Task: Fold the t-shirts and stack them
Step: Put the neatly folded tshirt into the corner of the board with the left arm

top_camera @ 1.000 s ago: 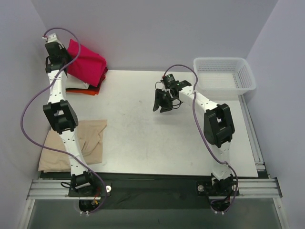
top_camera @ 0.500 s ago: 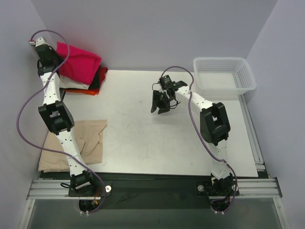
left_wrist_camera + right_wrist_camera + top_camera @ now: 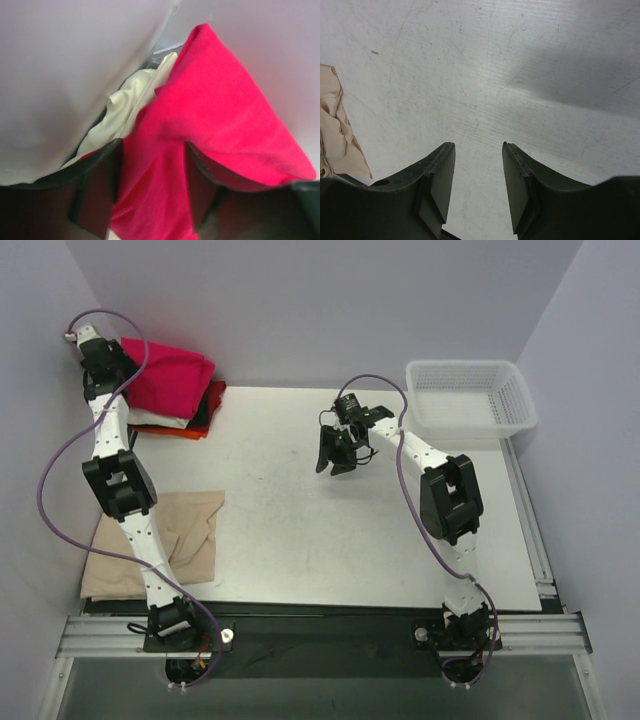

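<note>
A crimson-red t-shirt (image 3: 170, 375) lies bunched on top of a pile at the far left corner, over a cream-white t-shirt (image 3: 152, 419) and an orange-red one (image 3: 183, 431). My left gripper (image 3: 104, 358) is at the pile's left edge against the wall. In the left wrist view its jaws stand wide apart, open, with a fold of the crimson t-shirt (image 3: 220, 125) lying loose between them; the cream t-shirt (image 3: 125, 112) shows beside it. A tan-beige t-shirt (image 3: 185, 535) lies crumpled at the near left. My right gripper (image 3: 335, 458) hovers open over bare table (image 3: 485, 75), holding nothing.
A white lattice basket (image 3: 466, 430) stands at the far right corner. Purple-grey walls close in the back and both sides. The tan t-shirt's edge (image 3: 332, 125) shows at the left of the right wrist view. The left arm's cable loops over the table's left edge.
My left gripper carried the crimson t-shirt left and slightly toward the front onto the pile, then its jaws parted. The right gripper drifted slightly left.
</note>
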Robot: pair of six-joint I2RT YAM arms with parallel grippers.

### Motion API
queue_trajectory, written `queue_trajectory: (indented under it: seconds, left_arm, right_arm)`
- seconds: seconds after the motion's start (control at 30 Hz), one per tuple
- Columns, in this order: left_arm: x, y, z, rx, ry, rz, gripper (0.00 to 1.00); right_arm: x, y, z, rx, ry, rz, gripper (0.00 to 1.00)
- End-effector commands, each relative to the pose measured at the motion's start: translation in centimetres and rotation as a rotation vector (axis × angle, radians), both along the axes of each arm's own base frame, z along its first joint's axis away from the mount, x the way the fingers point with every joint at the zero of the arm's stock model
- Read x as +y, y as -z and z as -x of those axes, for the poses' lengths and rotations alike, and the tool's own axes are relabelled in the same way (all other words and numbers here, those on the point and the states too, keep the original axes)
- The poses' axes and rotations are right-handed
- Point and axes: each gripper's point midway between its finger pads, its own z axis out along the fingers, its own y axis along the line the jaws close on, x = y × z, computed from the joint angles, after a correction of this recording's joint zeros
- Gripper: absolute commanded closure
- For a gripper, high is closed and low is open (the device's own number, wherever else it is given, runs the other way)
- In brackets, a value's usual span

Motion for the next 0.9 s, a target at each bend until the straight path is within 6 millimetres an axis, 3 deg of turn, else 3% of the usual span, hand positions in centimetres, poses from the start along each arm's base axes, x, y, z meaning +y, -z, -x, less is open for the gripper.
queue_trajectory:
  seconds: [0.0,0.07,0.17,0.27,0.4,0.43,0.47,0.5,0.53,0.57,0.63,0.73,0.77,0.83,0.87]
  left_arm:
    - [2.3,-0.7,0.2,-0.028,-0.062,-0.043,0.28]
    - [2.3,-1.1,0.2,-0.033,-0.059,-0.044,0.15]
    - [2.0,-2.3,0.4,-0.049,-0.051,-0.04,0.06]
    - [1.1,-3.3,0.5,-0.055,-0.026,-0.037,0.04]
    - [-1.6,-6.7,1.0,-0.087,0.054,-0.04,0.03]
    - [-3.0,-6.3,1.0,-0.071,0.09,-0.037,0.03]
    - [-3.9,-8.1,1.6,-0.089,0.101,-0.049,0.03]
    - [-5.0,-8.6,1.7,-0.095,0.139,-0.048,0.03]
    - [-6.9,-7.6,1.9,-0.062,0.176,-0.05,0.02]
    - [-7.8,-9.2,2.6,-0.074,0.184,-0.061,0.03]
    - [-10.7,-9.3,3.1,-0.053,0.232,-0.082,0.03]
    - [-13.7,-9.6,4.9,-0.015,0.276,-0.115,0.03]
    - [-15.8,-9.5,5.6,0.0,0.313,-0.119,0.02]
    - [-17.3,-9.0,6.7,0.043,0.32,-0.142,0.03]
    - [-19.5,-8.8,7.5,0.061,0.361,-0.155,0.03]
  right_arm:
    - [0.2,0.1,0.1,0.017,-0.012,0.017,0.57]
    - [0.2,0.0,0.0,0.017,-0.016,0.015,0.57]
    - [0.1,-0.1,-0.2,0.01,-0.016,0.025,0.57]
    - [-0.6,-0.8,-0.7,-0.037,-0.007,0.059,0.57]
    - [-2.3,-3.1,-1.8,-0.138,0.024,0.124,0.57]
    - [-2.5,-3.5,-1.9,-0.156,0.024,0.133,0.57]
    - [-3.1,-4.4,-2.1,-0.19,0.029,0.153,0.57]
    - [-3.4,-4.7,-2.2,-0.204,0.032,0.163,0.56]
    - [-3.7,-5.1,-2.3,-0.218,0.034,0.171,0.56]
    - [-3.9,-5.7,-2.4,-0.237,0.04,0.18,0.56]
    - [-4.3,-6.2,-2.4,-0.255,0.036,0.194,0.56]
    - [-4.9,-6.7,-2.2,-0.271,0.037,0.206,0.56]
    - [-5.0,-7.2,-2.1,-0.282,0.04,0.202,0.56]
    - [-5.6,-7.1,-1.9,-0.286,0.057,0.225,0.55]
    - [-6.0,-7.6,-1.8,-0.3,0.063,0.226,0.55]
